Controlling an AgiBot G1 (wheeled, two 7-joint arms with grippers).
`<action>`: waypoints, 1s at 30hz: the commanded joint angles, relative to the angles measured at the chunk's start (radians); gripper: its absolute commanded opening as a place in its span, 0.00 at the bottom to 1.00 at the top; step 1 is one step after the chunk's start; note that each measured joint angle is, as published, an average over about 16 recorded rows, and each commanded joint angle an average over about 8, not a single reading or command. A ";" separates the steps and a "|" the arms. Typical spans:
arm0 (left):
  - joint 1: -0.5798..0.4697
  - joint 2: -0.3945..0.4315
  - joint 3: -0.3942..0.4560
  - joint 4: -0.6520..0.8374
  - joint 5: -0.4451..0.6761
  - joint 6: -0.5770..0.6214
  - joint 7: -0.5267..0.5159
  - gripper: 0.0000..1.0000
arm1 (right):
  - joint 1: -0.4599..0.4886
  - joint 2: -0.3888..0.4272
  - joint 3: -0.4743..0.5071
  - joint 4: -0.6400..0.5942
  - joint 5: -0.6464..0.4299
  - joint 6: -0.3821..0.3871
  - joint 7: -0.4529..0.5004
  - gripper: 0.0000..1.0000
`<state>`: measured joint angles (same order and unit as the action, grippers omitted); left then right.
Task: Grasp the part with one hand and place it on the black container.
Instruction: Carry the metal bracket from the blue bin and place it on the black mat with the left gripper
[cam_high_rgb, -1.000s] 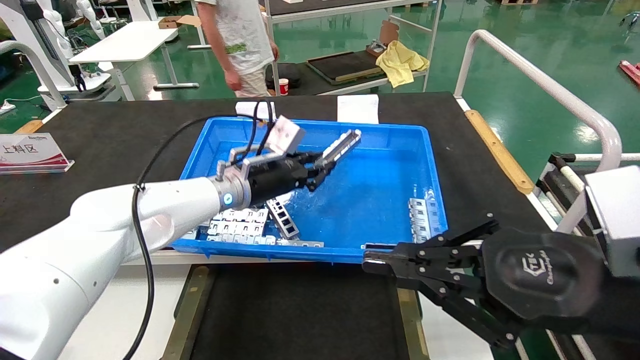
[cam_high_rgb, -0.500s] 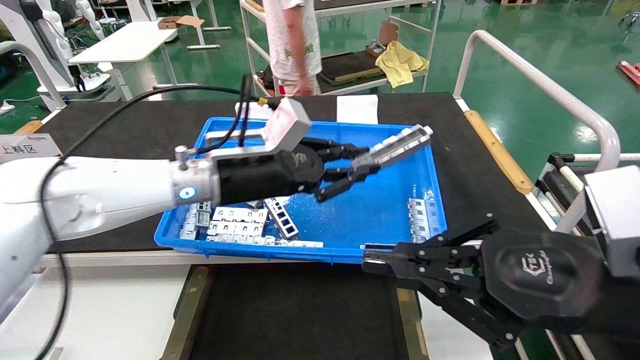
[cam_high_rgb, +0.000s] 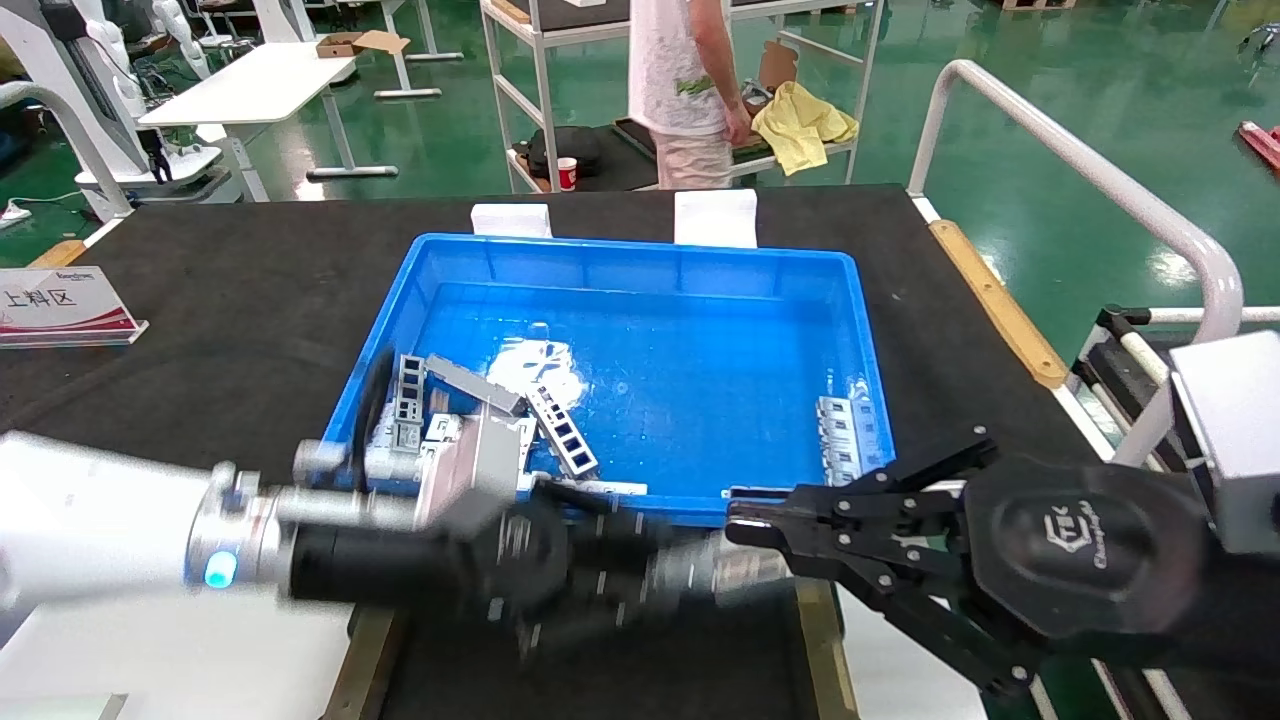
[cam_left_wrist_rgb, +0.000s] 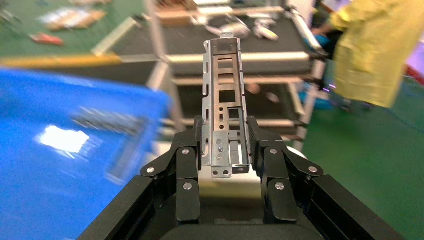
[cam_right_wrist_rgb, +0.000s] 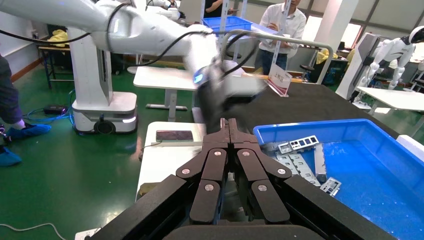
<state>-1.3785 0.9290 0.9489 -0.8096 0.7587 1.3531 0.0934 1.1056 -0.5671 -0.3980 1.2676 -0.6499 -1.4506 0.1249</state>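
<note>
A large black table mat (cam_high_rgb: 220, 280) carries a glossy blue bin (cam_high_rgb: 640, 300), in which whitish plates (cam_high_rgb: 470, 440) and loose metal pieces are piled at the near left corner. Below the bin's near edge lies the black container (cam_high_rgb: 600, 670), edged by olive-brass strips (cam_high_rgb: 372, 640). Over the container the left gripper (cam_left_wrist_rgb: 223, 155) is seen, its fingers clamped on the lower end of the part (cam_left_wrist_rgb: 223, 100). The part is a slim silvery-grey channel bar, pierced by a row of rectangular windows and small holes, projecting straight out beyond the fingertips. The right gripper (cam_right_wrist_rgb: 230, 131) is held at the near right, fingers pressed together with nothing between them.
</note>
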 joint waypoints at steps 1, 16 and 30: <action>0.052 -0.049 0.004 -0.091 -0.005 -0.003 -0.017 0.00 | 0.000 0.000 0.000 0.000 0.000 0.000 0.000 0.00; 0.553 -0.190 0.035 -0.483 -0.115 -0.608 -0.202 0.00 | 0.000 0.000 0.000 0.000 0.000 0.000 0.000 0.00; 0.686 -0.036 0.054 -0.535 -0.153 -1.190 -0.324 0.00 | 0.000 0.000 0.000 0.000 0.000 0.000 0.000 0.00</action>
<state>-0.6936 0.8941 1.0025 -1.3444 0.6062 0.1572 -0.2272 1.1056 -0.5670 -0.3982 1.2676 -0.6498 -1.4505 0.1248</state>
